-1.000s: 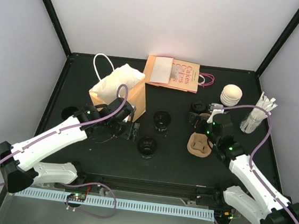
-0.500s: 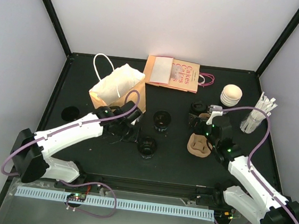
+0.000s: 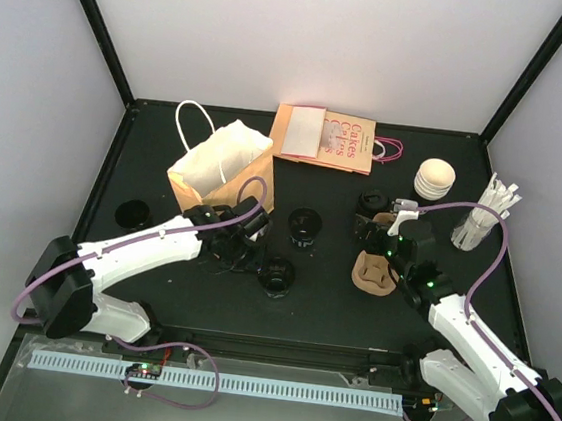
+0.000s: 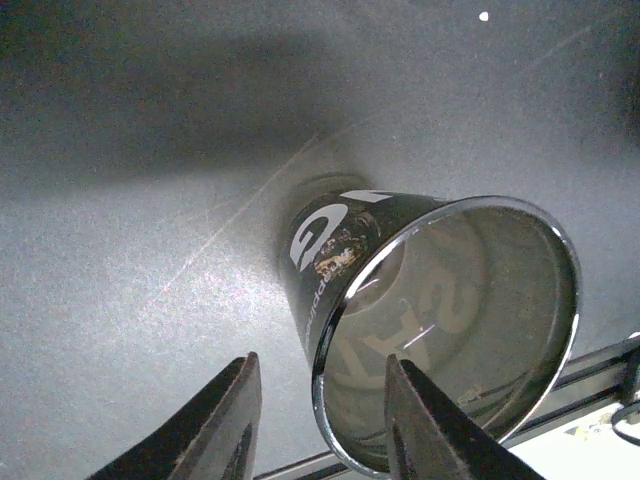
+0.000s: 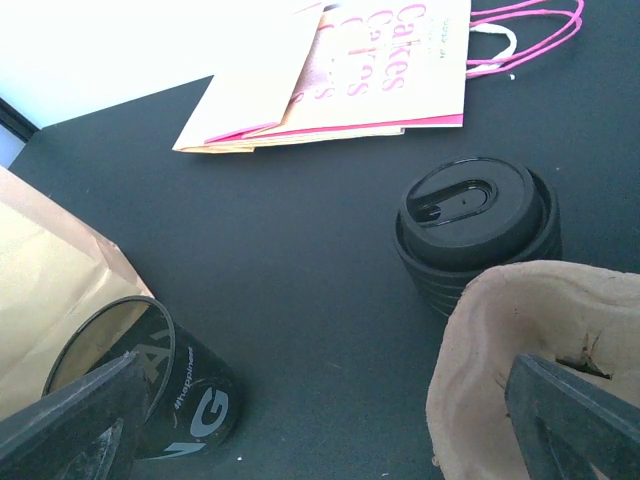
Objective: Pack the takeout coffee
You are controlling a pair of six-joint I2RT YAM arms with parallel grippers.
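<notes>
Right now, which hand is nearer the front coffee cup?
Left. The left hand straddles the rim of the front coffee cup; the right hand is apart, by the pulp carrier.

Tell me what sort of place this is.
Likely a robot test booth staged as a café packing counter: plain white walls box in a black table, and takeout props lie about, a brown paper bag, open black cups and a pulp carrier.

Top view: bright, even overhead light, sharp. Left wrist: dim, grainy; broad shadow over the surface (image 4: pixel 120 300), glint on cup (image 4: pixel 330 250) rim. Right wrist: flat bag (image 5: pixel 250 60) overexposed; pincer fingers (image 5: pixel 572 412) blurred.
</notes>
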